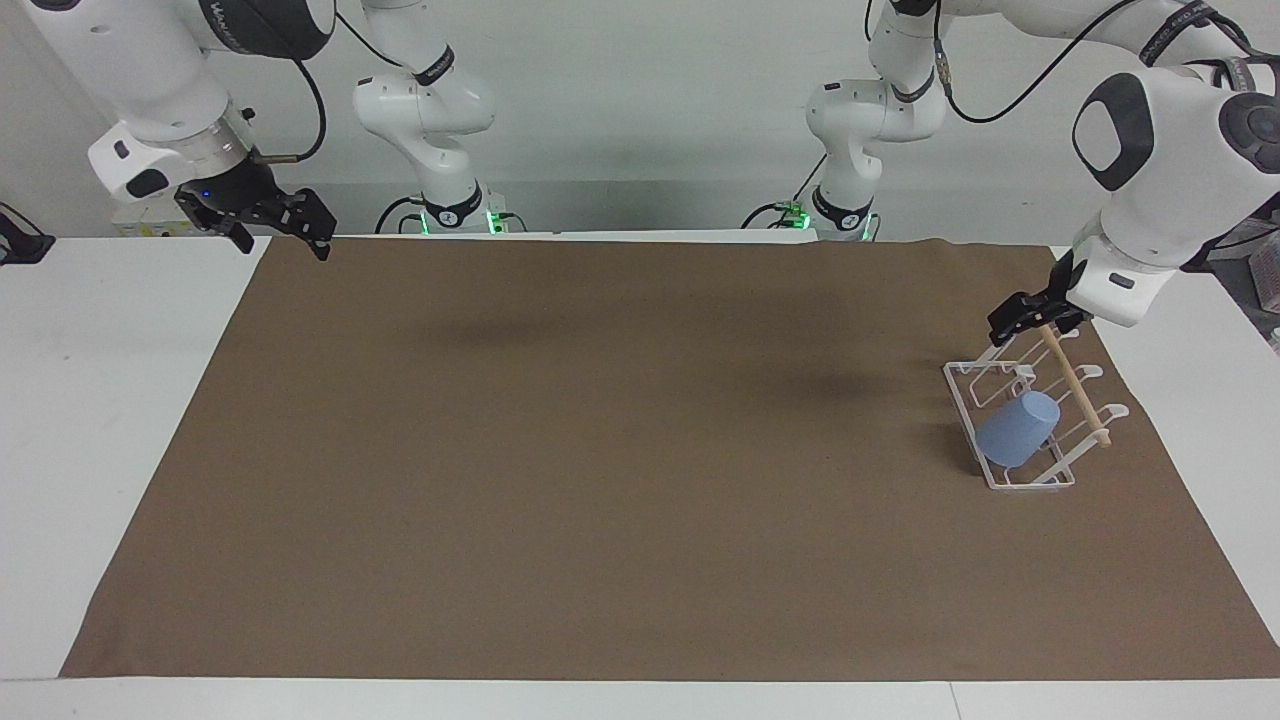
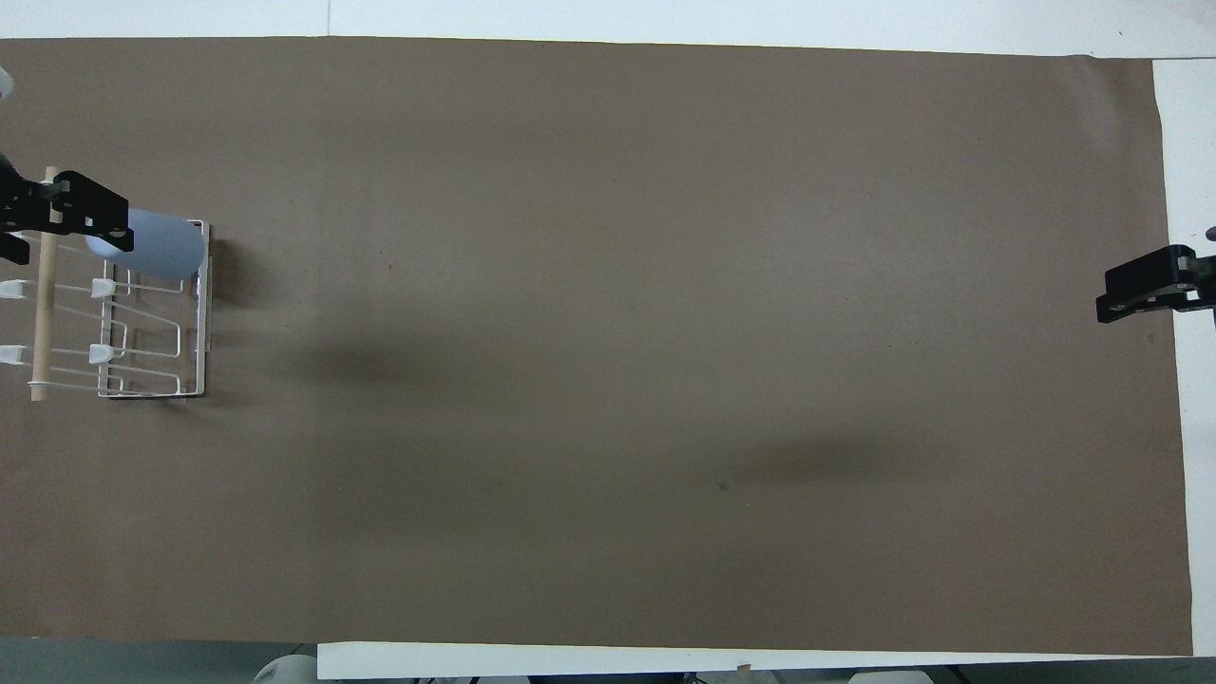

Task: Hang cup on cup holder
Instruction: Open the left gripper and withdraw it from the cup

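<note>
Eyes on three o'clock of the brown mat (image 1: 600, 450) in the facing view, toward the left arm's end of the counter (image 1: 100, 400). The cup holder (image 1: 1030, 485) stands there, and the cup (image 1: 1018, 430) is on it. The cup sits mouth down over one of the slanted prongs at the end of the rack farther from the robots. Its closed base tips up toward the wooden dowel (image 1: 1075, 385). That tilt makes sense: the prong runs up inside the cup, so the slant carries the weight and the rim rests low against the wire base. Nothing else seems to prop it.

The left claw (image 1: 1025, 318) hangs at about twelve o'clock from the cup in this view, up in the air over the dowel side of the rack. Its jaws are spread wide and hold nothing, with clear air between it and the cup. I judge that height is what keeps the fingers out of the loops and off the dowel, since a snag there could drag the whole light rack.

The right claw (image 1: 283, 247) waits at ten o'clock, over the mat's corner, wide and empty, well apart from the action.

By my reading, the hanging is done. All that's left is for the left arm to clear away without touching the wire.
</note>
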Robot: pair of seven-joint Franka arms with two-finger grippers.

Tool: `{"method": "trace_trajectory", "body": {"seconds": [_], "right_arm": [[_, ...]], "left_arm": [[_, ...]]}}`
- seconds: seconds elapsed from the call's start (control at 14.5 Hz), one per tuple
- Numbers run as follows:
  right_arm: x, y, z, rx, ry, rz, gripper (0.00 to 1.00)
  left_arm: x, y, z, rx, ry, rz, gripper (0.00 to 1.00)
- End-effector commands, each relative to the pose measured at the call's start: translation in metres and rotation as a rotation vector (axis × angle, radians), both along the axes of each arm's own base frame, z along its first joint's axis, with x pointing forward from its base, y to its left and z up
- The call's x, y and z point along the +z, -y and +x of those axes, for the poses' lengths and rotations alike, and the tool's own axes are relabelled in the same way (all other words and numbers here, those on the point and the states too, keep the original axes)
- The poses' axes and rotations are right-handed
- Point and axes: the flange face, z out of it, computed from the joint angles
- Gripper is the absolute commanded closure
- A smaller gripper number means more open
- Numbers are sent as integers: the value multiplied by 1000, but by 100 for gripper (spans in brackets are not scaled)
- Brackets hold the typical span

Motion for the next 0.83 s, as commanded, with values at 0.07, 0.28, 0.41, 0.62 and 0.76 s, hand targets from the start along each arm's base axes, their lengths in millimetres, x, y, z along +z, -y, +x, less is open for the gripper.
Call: {"method": "trace_trajectory", "body": {"seconds": [0.07,0.28,0.41,0.62,0.76], "right_arm": [[0,0,-7,19,-3,-2,1],[0,0,-7,19,-3,-2,1],[0,0,-7,19,-3,-2,1],[1,0,-8,19,-2,-2,1],[0,0,-7,19,-3,-2,1]], "left_arm": [[16,0,-1,-33,32,-28,0],[31,-1,9,-40,117,-27,0],[47,0,9,-42,143,-31,0],[44,-3,-6,-28,103,-32,0],[41,-4,-16,-18,90,-67,0]]}}
